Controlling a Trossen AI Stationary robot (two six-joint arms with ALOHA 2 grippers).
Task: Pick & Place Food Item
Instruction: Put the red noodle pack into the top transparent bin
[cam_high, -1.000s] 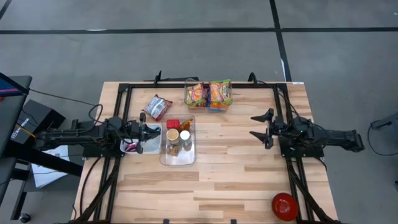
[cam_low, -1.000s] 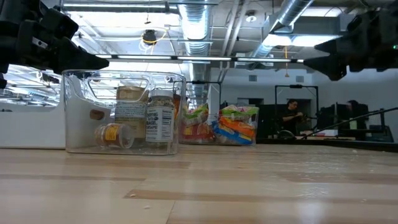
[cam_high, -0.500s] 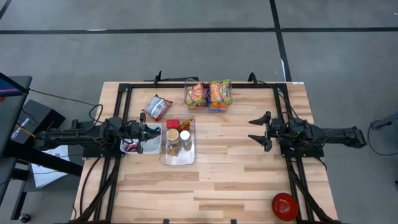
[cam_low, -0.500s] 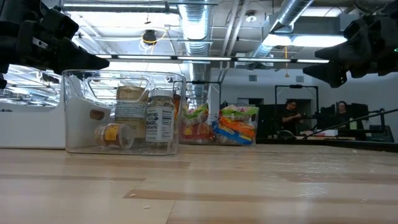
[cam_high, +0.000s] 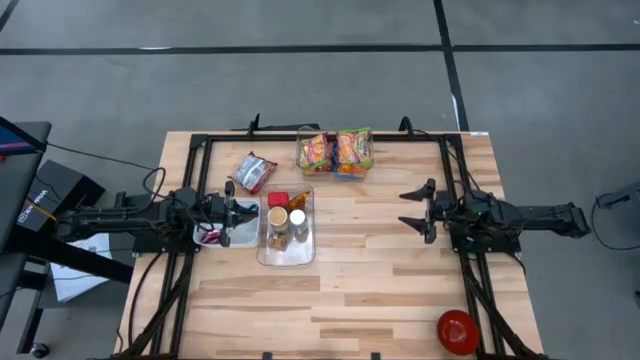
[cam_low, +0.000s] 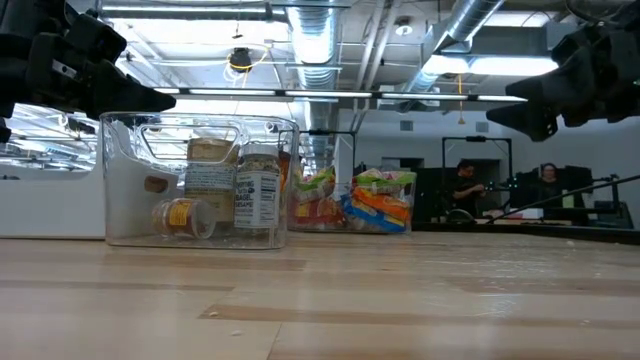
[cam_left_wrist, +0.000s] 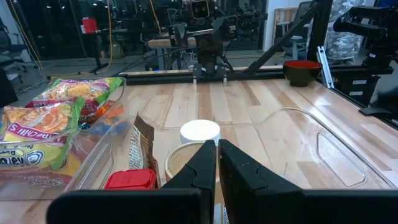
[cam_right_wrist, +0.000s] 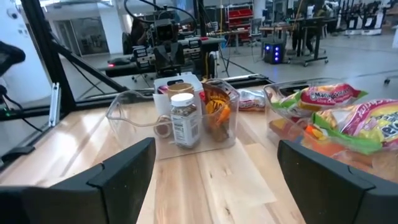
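A clear bin (cam_high: 287, 227) left of the table's middle holds several jars, among them a white-lidded spice jar (cam_right_wrist: 185, 118) and a red-lidded one (cam_left_wrist: 129, 180). A second clear bin (cam_high: 335, 152) at the far edge holds bright snack packets (cam_right_wrist: 336, 115). A loose packet (cam_high: 254, 172) lies flat on the table left of that bin. My left gripper (cam_high: 228, 210) is shut and empty, held above the table just left of the jar bin; it also shows in the left wrist view (cam_left_wrist: 217, 162). My right gripper (cam_high: 418, 210) is open and empty above the table's right half, pointing at the jar bin.
A red bowl (cam_high: 457, 332) stands at the near right corner. A black frame (cam_high: 320, 137) runs along the table's far edge and sides. Bare wood lies between the jar bin and my right gripper (cam_right_wrist: 214, 162). People stand in the room behind.
My right gripper has moved a little toward the table's left edge, toward the jar bin, and sunk slightly. It stays open. My left gripper and the objects have kept still.
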